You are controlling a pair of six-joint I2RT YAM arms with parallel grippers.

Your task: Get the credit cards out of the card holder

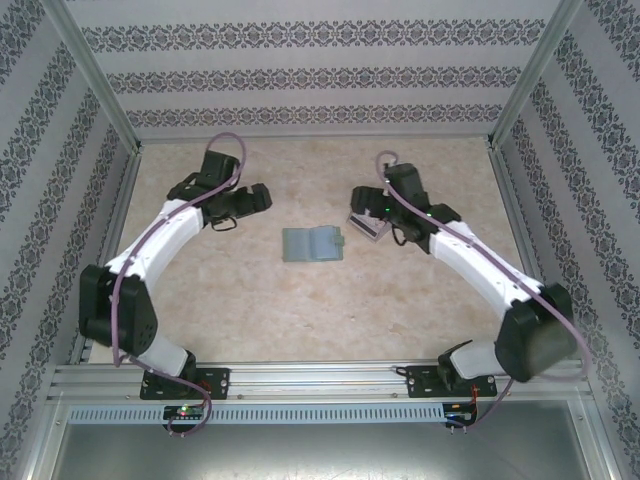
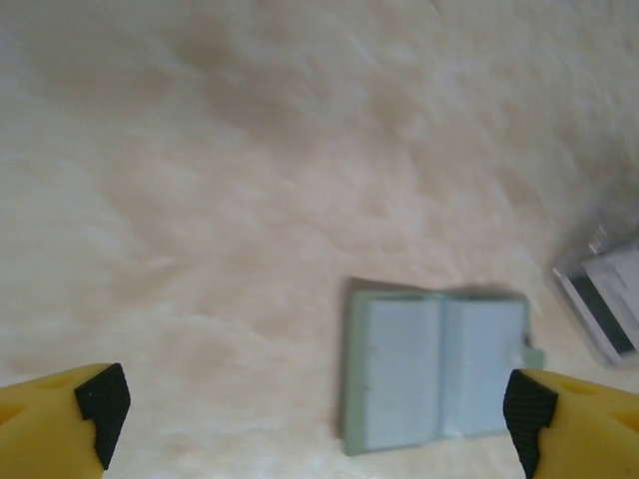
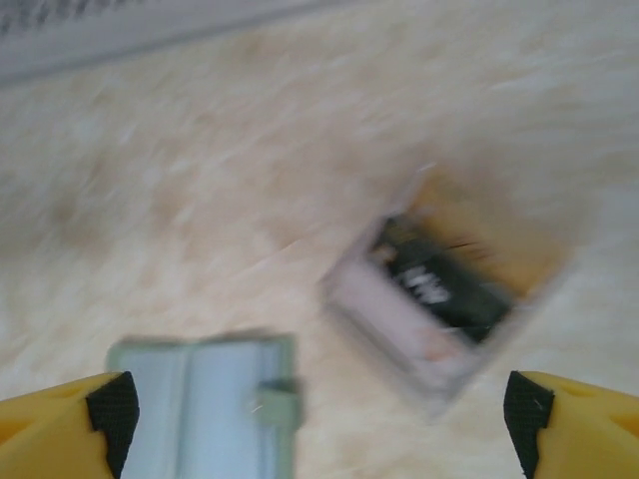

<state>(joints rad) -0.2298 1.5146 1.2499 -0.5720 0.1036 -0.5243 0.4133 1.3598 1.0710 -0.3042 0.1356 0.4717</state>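
The card holder (image 1: 313, 244) lies open and flat in the middle of the table, sage green with pale inner panels and a small tab on its right edge. In the left wrist view the card holder (image 2: 436, 367) sits below the gripper, close to the right fingertip (image 2: 529, 407). A pile of credit cards (image 1: 366, 225) lies just right of it: a pinkish one and one with a black band on a tan one (image 3: 449, 299). My left gripper (image 1: 258, 200) hovers open to the holder's left. My right gripper (image 1: 368, 203) hovers open over the pile. Both hold nothing.
Patterned walls and metal frame posts (image 1: 110, 100) close in the beige table (image 1: 300, 310) on three sides. The arms' bases stand on the rail (image 1: 320, 380) at the near edge. The card pile (image 2: 604, 299) shows at the right edge of the left wrist view.
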